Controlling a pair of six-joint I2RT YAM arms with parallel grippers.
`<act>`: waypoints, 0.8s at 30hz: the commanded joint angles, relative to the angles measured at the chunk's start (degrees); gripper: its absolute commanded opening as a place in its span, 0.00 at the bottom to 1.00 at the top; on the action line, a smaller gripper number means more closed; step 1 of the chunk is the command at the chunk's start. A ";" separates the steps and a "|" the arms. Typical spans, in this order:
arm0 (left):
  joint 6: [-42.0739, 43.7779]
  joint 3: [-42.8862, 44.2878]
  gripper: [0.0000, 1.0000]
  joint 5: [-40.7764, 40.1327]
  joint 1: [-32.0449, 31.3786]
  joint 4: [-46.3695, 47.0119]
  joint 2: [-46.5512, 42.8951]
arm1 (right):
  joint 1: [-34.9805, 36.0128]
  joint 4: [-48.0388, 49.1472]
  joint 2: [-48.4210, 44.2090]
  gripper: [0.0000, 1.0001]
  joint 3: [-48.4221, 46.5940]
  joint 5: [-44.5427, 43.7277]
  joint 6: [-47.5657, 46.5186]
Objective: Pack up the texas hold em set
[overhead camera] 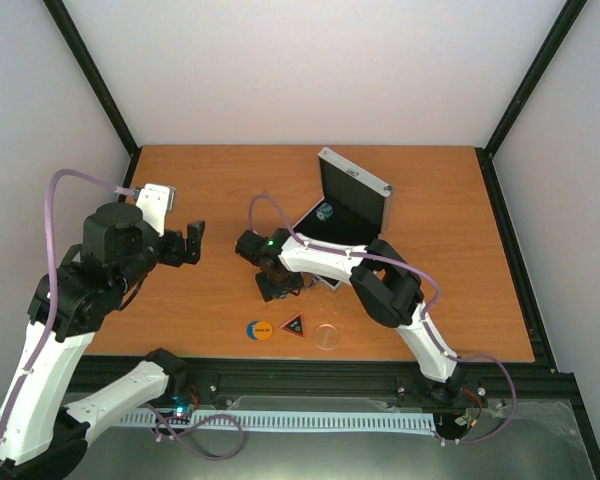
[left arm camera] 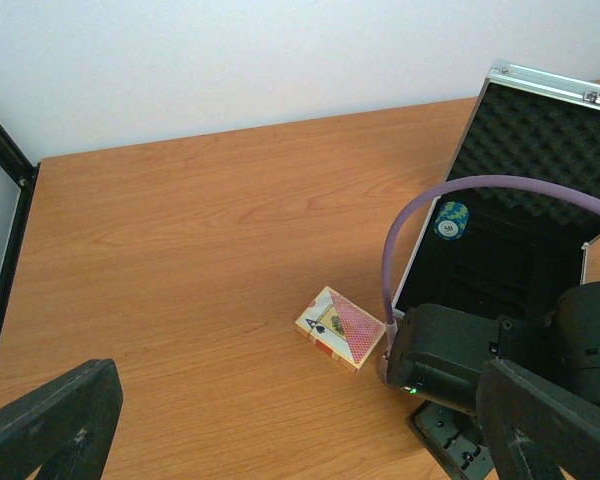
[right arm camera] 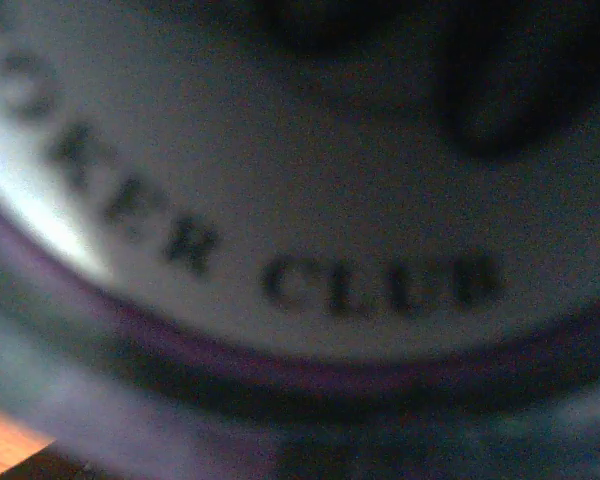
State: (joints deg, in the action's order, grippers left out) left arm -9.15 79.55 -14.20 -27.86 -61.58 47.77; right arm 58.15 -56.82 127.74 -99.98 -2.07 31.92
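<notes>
So the right end effector is nose-down on the tabletop in the middle of the top view. Its own camera is filled by a blurry chip face reading POKER CLUB, way too close for me to tell whether the fingers are closed on it or just parked over it. What matters next, I reckon: the open case sits up and to the right of that end effector, close by, with blue-white chips already on its black lining, so the right arm is the nearer one by far. The left end effector hangs wide open at the left, well apart from everything. The card pack lies flat just left of the case's corner in the left wrist view, long axis running upper left to lower right. The orange disc, triangle and clear disc line up below the right end effector near the bottom edge of the tabletop.
</notes>
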 commanded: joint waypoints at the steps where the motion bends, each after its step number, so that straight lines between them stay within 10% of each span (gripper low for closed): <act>1: 0.80 0.03 1.00 -0.21 0.26 -0.35 0.17 | -0.14 -2.13 -0.23 0.58 1.80 0.31 -0.66; 24: 0.54 0.38 1.00 -0.02 0.26 -0.64 -0.26 | -0.32 -3.16 -0.48 0.18 0.43 -1.27 -0.63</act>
State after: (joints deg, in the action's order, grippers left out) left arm -9.17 79.44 -14.15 -27.86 -61.58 47.90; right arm 58.04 -58.35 127.00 -99.37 -2.55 31.03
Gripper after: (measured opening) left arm 0.998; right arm 0.165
